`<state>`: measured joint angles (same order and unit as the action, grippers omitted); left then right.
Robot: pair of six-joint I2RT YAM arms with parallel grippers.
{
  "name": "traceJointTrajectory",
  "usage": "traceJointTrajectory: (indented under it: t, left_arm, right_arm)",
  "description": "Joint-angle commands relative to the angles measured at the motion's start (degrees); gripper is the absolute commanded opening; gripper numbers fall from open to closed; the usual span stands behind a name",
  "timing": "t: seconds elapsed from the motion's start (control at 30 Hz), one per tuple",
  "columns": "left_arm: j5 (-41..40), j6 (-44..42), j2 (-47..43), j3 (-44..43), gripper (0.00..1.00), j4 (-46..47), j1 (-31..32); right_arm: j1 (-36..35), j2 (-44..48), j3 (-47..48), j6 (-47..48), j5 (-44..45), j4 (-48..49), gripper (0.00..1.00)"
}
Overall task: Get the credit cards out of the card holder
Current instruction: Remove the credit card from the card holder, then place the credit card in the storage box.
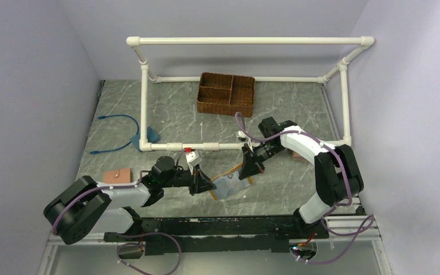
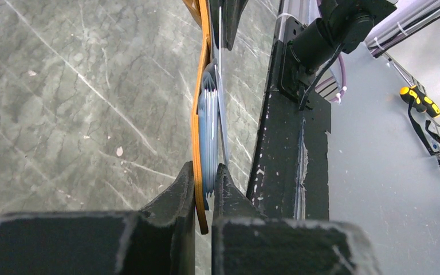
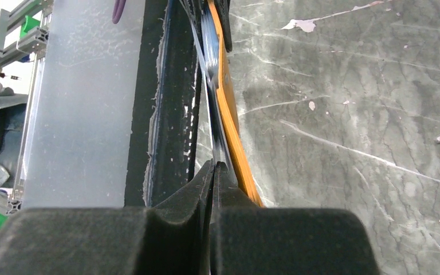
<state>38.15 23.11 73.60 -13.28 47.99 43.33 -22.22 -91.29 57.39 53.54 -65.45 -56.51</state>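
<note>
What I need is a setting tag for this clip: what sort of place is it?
Probably a robotics lab bench: lavender walls box in the table, a white pipe frame stands on it, and the left arm and right arm are mounted at its edge.

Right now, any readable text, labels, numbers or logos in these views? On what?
No text can be read in any view.
card holder: seen edge-on in both wrist views and too small from above; no print legible.
red-and-white tag by the left arm: too small to read.
</note>
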Motion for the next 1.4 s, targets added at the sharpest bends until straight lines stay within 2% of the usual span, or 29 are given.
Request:
traceJointTrajectory:
  t: [0.0,0.17,0.6,0.9,1.17,1.37]
  left_arm:
    - [0.71,-1.24,-4.2,0.8,0.0,-3.43,-2.22]
    - [1.32,2.32,-4.59,1.38,0.0,-5.99,-4.74]
    - [4.56,7.08,6.46,-2.97,0.0,-6.15,-6.42]
    - [5.21,10.06,12.53,-4.67,0.0,-3.2,-6.42]
    - [5.94,11.95,16.62,-4.9,0.0,-0.01,-6.37]
    - [5.63,11.63,16.49,-4.16,0.0,0.0,-6.34]
  right_arm:
    - [1.39,2.06,1.42,1.39,-0.46,0.76,0.0]
    - [1.98,2.78,1.39,1.71,-0.45,0.45,0.0]
    - [5.55,3.53,2.87,3.65,-3.05,-3.04,0.0]
    - [10.23,6.51,4.48,-3.14,0.75,1.91,0.0]
    - [15.08,2.08,18.89,-10.82,6.57,4.64,0.0]
    - [15.85,-5.99,31.14,-20.31,12.72,12.6,0.0]
